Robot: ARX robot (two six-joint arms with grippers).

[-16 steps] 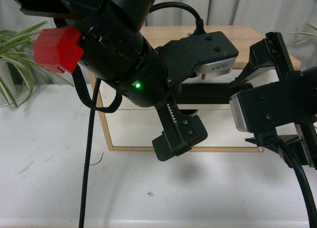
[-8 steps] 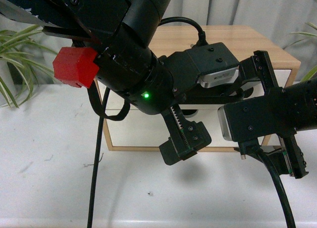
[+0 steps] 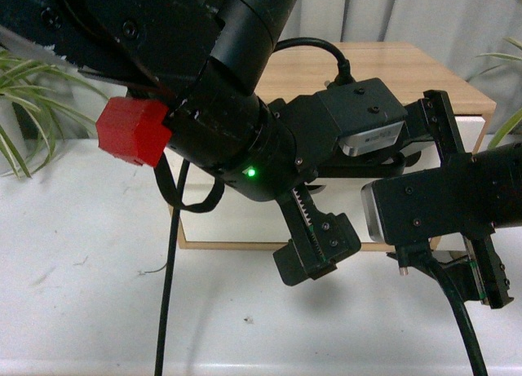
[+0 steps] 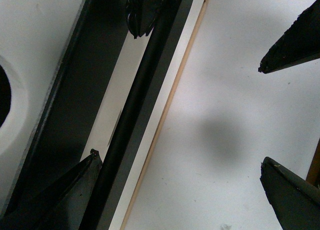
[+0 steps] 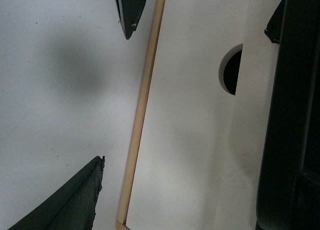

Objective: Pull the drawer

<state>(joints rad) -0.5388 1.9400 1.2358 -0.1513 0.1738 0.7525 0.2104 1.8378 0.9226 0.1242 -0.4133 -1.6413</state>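
Note:
The drawer (image 4: pixel 120 80) shows in the left wrist view as a white front crossed by its long black bar handle (image 4: pixel 135 105). My left gripper (image 4: pixel 177 162) is open. The bar lies between its jaws, right beside one fingertip (image 4: pixel 82 182), and the other fingertip (image 4: pixel 287 192) hangs over the white table. My right gripper (image 5: pixel 190 190) is open in front of a white drawer front (image 5: pixel 190 115) with a semicircular notch (image 5: pixel 230 70). Only one of its fingers (image 5: pixel 75 200) stands out clearly. In the front view both arms hide most of the drawer fronts.
The cabinet (image 3: pixel 408 66) has a light wood top and a wood bottom edge (image 5: pixel 142 100), and stands on a white table (image 3: pixel 81 270). The left arm (image 3: pixel 236 139) and right arm (image 3: pixel 432 213) crowd together before it. Plant leaves (image 3: pixel 24 74) reach in at the left.
Both arms have sunk lower and come closer together in front of the cabinet. The left arm's red block and finger shifted right; the right arm slid left and down.

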